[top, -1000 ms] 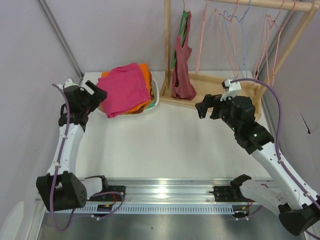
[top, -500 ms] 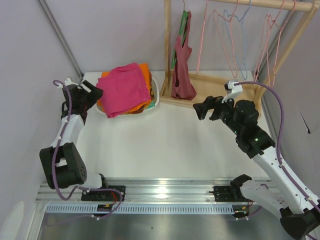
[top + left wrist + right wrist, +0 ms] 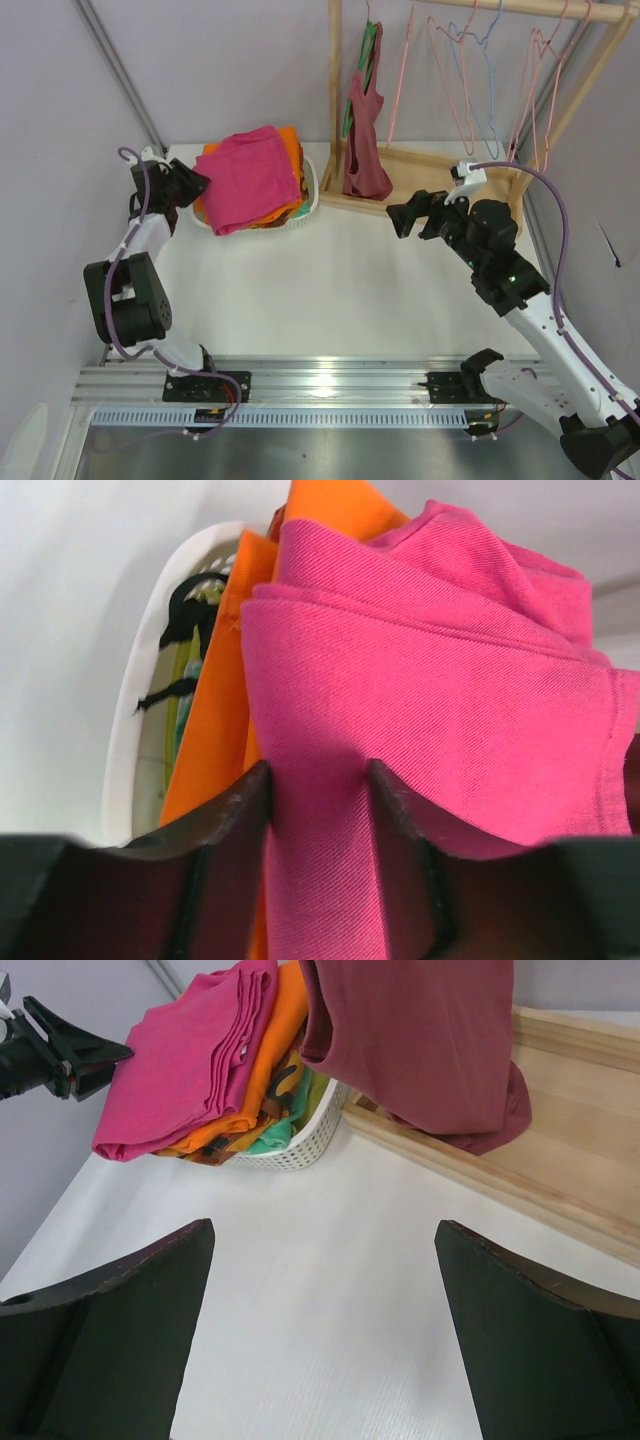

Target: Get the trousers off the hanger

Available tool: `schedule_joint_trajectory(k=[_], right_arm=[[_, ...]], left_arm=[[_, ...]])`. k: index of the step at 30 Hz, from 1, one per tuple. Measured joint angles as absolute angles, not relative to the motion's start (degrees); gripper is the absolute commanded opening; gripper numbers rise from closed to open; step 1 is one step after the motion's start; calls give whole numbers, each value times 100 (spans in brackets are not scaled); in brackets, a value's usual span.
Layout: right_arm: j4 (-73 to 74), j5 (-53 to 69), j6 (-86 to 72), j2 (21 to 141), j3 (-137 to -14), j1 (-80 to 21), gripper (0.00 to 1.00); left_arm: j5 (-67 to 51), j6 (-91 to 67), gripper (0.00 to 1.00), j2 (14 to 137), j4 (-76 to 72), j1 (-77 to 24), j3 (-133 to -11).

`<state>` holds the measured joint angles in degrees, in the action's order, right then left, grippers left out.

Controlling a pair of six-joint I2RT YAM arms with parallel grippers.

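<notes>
The magenta trousers (image 3: 250, 175) lie folded on top of an orange cloth (image 3: 292, 160) in a white basket (image 3: 308, 205) at the back left, off any hanger. My left gripper (image 3: 195, 185) is at their left edge. In the left wrist view, my left gripper (image 3: 318, 775) is closing on a fold of the trousers (image 3: 430, 680), and the fabric fills the gap between the fingers. A light-pink wire hanger (image 3: 398, 100) hangs bare on the rack. My right gripper (image 3: 405, 215) hovers open over the table; the right wrist view shows nothing in my right gripper (image 3: 322, 1235).
A maroon garment (image 3: 365, 150) hangs from a green hanger (image 3: 372, 45) at the wooden rack's left end. Pink hangers and a light-blue one (image 3: 487, 90) hang further right. The rack's wooden base (image 3: 440, 170) lies behind my right gripper. A grey wall stands close on the left.
My left gripper reached the trousers' left edge and is closing from wide open onto the fabric, its arm folding back. The right arm shifted slightly and stays open.
</notes>
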<state>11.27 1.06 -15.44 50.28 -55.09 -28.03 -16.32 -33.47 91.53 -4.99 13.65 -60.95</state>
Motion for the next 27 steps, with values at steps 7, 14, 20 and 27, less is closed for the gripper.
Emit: schedule_joint_trajectory(k=[7,14,20,27], right_arm=[[1170,-19,-1614,5033,-5511,-2862,99],[1205,-215,-1647,5035,-5511,-2921,99],[1210,-346,-1647,5037,-5511,-2945,99],[1216,-429,-1647,5065,-5509,-2967,99]], left_arm=[[-1881,-3315,1,9496,-541,1369,-6412],[-2093,-3284,0,9760,-510,1378,-6908],[-2123,-3096,0,9760,-541,1286,-7196],[-2119,-2864,0,9765,-486,1017,-7642]])
